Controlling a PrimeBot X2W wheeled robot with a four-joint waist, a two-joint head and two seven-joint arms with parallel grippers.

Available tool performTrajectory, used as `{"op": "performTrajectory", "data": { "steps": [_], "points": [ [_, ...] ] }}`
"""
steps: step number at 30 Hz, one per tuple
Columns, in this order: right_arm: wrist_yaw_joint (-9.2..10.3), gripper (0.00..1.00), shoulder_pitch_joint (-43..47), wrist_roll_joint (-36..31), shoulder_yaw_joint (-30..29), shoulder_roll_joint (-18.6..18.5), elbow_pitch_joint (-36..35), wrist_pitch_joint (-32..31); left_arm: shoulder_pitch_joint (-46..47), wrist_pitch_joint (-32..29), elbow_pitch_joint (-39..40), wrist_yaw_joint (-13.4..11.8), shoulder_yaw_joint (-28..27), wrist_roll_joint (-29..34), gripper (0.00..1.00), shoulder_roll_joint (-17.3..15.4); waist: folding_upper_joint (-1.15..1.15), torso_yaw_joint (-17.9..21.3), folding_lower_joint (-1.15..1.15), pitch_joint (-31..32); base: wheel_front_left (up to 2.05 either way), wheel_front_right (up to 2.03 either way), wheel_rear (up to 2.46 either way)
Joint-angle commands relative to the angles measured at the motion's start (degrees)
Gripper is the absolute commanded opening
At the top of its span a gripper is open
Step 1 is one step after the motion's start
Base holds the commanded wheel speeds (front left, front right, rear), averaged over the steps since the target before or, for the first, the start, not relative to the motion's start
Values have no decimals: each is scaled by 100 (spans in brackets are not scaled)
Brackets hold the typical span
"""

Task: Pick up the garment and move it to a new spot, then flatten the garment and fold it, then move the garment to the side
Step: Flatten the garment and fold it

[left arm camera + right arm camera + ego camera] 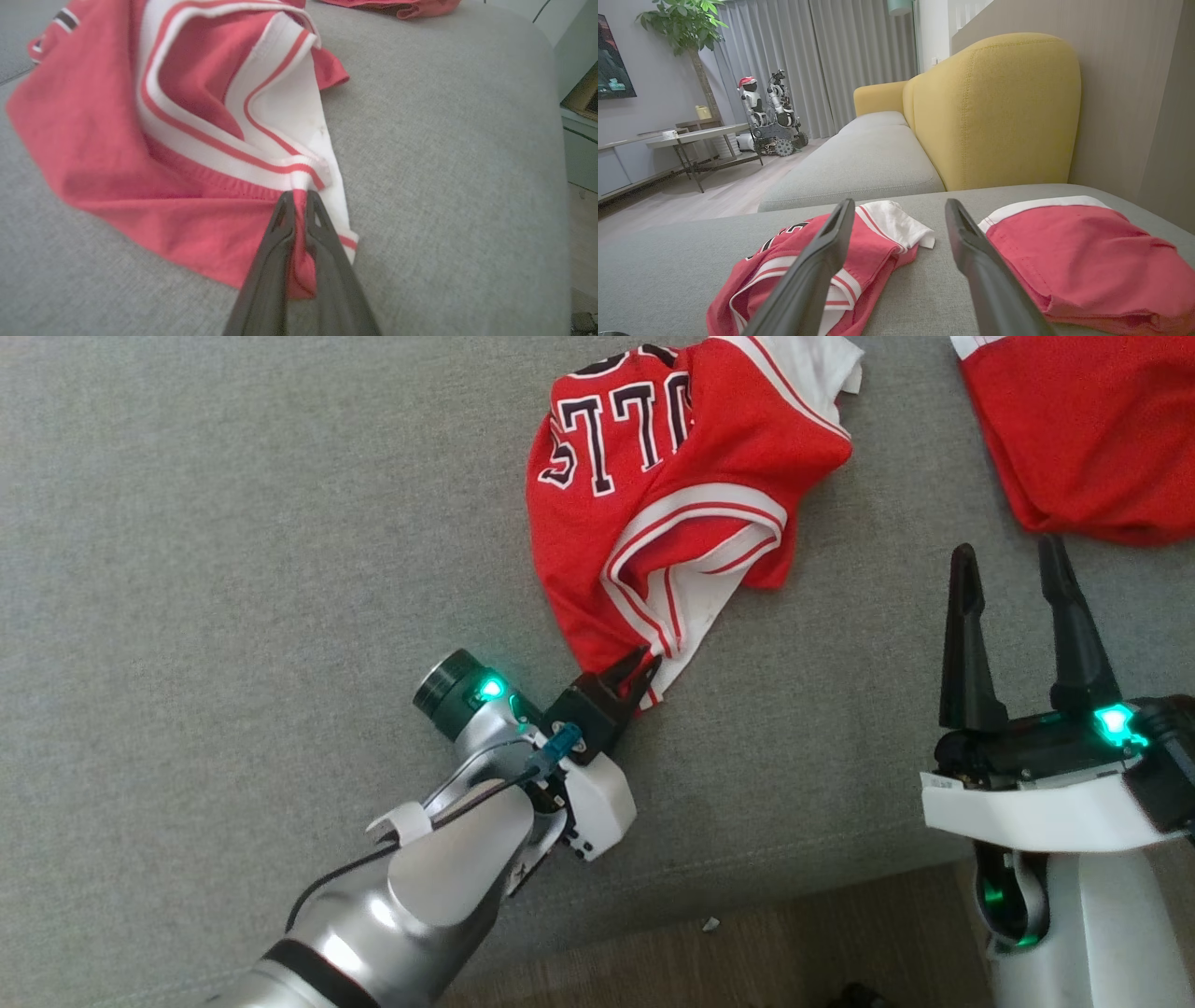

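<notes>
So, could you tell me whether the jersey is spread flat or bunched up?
Bunched up: the jersey lies in a rumpled heap on the grey cushion, its trimmed corner pinched by the left gripper.

Red cloth garment lies on matt grey woven cushion.

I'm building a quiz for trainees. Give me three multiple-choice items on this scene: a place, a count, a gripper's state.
1. Where does the left gripper hold the jersey? A) its striped trim B) its lettering C) its far white panel
2. How many red garments lie on the grey cushion? A) one B) two C) three
3. The right gripper is: A) shut on the jersey B) open and empty C) shut and empty
Answers: 1 A, it pinches the white, red-striped trim; 2 B, the jersey plus a second red garment at its right; 3 B, its jaws stand apart with nothing between.
</notes>
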State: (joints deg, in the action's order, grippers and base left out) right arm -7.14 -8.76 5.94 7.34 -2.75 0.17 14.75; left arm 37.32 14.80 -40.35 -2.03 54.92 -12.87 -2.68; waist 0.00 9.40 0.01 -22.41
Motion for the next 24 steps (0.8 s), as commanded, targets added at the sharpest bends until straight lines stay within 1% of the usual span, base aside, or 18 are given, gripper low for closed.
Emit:
{"op": "performTrajectory", "data": {
  "steps": [1, 3, 5, 7, 10, 13, 16, 19, 24],
  "points": [
    [-35, 100, -83, 43, 145, -13, -193, 25, 154, 19, 59, -59, -120, -75, 0, -21, 0, -3, -1, 14, 0, 0, 0],
    [-35, 100, -85, 47, 145, -13, -188, 25, 168, 19, 234, -101, -194, -308, 0, -21, 0, -13, -1, 54, 0, 0, 0],
    [-35, 100, -79, 74, 128, -13, -185, 25, 160, 19, 588, -87, -350, -583, 0, -21, 0, -16, -1, 119, 0, 0, 0],
    [-35, 100, -71, 147, 105, -13, -182, 25, 148, 19, 985, 23, -511, -870, 0, -21, 0, -9, -1, 218, 0, 0, 0],
    [-35, 100, -75, 255, 116, -13, -130, 25, 195, 19, 1418, 309, -714, -1467, 0, -21, 0, 38, -1, 402, 0, 0, 0],
    [-35, 100, -91, 354, 146, -13, -125, 25, 459, 19, 1568, 547, -772, -2244, 0, -21, 0, 126, -1, 585, 0, 0, 0],
    [-35, 100, -81, 457, 185, -13, -95, 25, 933, -90, 1713, 640, -847, -3267, 0, -20, 0, 257, -1, 749, 0, 0, 0],
    [-35, 100, -90, 573, 240, -13, -73, 25, 1614, -269, 1866, 566, -941, -4279, 0, -20, 0, 426, -1, 847, 0, 0, 0],
    [-35, 100, -112, 760, 341, -13, -78, 25, 2987, -248, 1804, 88, -1235, -5711, 0, -20, 0, 706, -1, 933, 0, 0, 0]
  ]
}}
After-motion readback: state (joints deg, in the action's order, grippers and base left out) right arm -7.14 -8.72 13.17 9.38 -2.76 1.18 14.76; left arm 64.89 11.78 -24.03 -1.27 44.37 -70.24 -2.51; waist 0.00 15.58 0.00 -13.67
